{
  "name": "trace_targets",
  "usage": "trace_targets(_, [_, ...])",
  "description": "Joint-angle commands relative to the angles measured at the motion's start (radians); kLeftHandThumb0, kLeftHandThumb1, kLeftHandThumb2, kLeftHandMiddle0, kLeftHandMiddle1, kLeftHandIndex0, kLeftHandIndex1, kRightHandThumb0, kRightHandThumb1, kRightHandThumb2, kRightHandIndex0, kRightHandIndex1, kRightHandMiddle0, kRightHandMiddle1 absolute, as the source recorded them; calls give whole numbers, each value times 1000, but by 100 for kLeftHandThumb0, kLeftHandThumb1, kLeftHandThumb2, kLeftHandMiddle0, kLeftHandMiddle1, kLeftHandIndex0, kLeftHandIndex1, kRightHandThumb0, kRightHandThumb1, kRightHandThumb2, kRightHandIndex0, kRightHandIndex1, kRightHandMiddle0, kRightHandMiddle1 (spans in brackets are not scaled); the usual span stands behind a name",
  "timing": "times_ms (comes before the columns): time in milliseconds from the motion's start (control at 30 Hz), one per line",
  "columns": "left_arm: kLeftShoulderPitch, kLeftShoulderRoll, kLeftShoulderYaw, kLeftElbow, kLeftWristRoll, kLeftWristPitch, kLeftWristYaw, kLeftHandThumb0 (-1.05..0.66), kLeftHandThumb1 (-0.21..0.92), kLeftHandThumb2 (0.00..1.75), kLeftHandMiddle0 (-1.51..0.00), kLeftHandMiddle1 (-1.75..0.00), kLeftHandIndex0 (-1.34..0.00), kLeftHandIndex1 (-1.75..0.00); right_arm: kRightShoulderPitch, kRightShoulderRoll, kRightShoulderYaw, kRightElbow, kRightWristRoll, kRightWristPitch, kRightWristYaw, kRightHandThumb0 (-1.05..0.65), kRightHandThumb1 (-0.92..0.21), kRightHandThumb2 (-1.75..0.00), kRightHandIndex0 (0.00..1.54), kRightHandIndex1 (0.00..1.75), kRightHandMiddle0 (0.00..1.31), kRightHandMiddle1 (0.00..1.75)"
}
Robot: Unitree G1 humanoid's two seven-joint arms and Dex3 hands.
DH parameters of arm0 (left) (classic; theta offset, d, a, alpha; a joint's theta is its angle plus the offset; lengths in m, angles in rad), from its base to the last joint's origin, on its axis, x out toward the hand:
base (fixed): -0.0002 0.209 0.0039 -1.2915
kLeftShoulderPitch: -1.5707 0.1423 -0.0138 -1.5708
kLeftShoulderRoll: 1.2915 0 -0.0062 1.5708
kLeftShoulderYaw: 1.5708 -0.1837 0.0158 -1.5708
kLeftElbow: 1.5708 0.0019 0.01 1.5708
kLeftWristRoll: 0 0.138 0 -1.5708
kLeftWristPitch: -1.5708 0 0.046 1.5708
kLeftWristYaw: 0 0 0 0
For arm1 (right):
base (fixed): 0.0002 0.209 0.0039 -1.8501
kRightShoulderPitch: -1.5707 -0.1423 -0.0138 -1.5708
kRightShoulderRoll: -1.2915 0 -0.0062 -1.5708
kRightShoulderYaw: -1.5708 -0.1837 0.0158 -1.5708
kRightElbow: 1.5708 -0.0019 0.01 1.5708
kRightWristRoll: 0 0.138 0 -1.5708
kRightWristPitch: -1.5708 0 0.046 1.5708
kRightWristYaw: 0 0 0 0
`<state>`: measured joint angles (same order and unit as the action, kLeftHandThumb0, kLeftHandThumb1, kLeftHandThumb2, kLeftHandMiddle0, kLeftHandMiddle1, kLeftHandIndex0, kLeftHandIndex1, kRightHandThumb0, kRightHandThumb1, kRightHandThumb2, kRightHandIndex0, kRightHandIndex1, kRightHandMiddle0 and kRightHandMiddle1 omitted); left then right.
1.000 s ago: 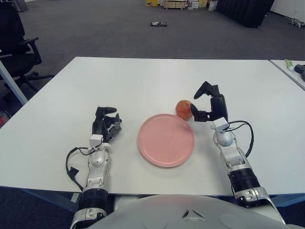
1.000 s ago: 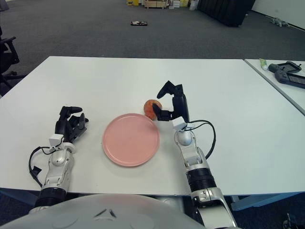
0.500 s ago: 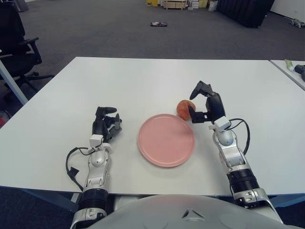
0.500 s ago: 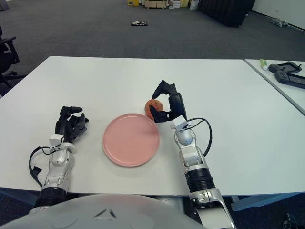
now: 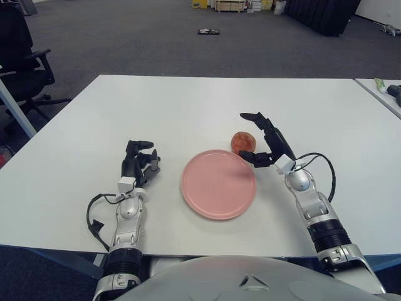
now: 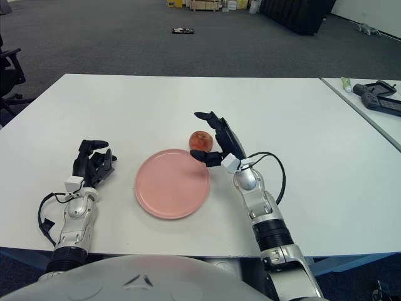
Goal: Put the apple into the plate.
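A red apple (image 5: 242, 140) sits on the white table (image 5: 188, 106), touching the far right rim of the pink plate (image 5: 218, 184). My right hand (image 5: 253, 135) is just right of the apple, open. One long finger (image 5: 250, 118) reaches over the apple's top and the thumb (image 5: 249, 155) lies low at its near side; I cannot tell whether either touches it. My left hand (image 5: 139, 163) shows left of the plate, fingers curled on nothing.
A second table with a dark device (image 6: 378, 97) and a small tube (image 6: 345, 81) stands at the right edge. An office chair (image 5: 22, 59) is off the table's left side. The grey floor beyond holds boxes and a small object (image 5: 208, 31).
My right hand's fingers have uncurled and spread, now reaching over and under the apple, while the forearm shifted right. The apple, plate and left hand have not moved.
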<state>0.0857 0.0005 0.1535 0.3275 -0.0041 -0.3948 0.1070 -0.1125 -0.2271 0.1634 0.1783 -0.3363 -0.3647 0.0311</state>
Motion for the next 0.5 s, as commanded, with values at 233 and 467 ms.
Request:
trace_targets(233, [5,-4,-2,16,12,-2,13,-38,69,84,-60,-158,-33,-175,-40,-4,14,-25,-17,50,19,-99,-72,-39,0,0,0,0])
trace_targets(467, [0,-4,2,22,4,-1,8,-38,69,85,-59,-154,-33,-175,-58,3,17,1,3,76,36,-99,-71,-38,0,0,0,0])
